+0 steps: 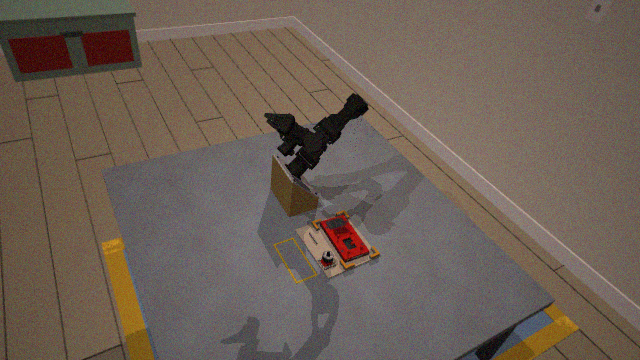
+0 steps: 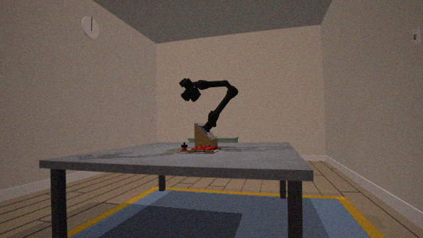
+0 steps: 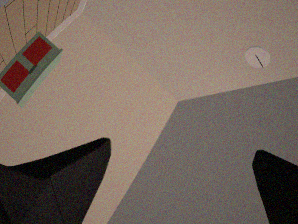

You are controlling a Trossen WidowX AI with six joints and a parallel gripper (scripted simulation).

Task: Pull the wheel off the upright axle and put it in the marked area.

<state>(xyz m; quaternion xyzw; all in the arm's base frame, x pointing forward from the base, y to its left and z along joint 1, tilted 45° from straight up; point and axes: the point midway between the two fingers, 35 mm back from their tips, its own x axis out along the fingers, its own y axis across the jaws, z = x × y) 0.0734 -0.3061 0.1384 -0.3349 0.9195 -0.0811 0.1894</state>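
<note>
Claw (image 2: 187, 89) wide open, empty, high above wheel (image 1: 327, 259).

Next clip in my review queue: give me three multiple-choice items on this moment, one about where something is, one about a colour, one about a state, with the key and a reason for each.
1. Where is the wheel?
A. on its upright axle on the tan board
B. inside the yellow-outlined area
C. between the gripper's fingers

2. What colour is the flat block on the tan board?
A. blue
B. red
C. green

3. How does the gripper stand?
A. shut on the wheel
B. resting on the table
C. open, raised in the air

Key: 1 A, the top view shows it beside the red block, outside the marked area. 2 B, plainly red from above. 3 C, the wrist view shows spread fingers with nothing between them.
</note>
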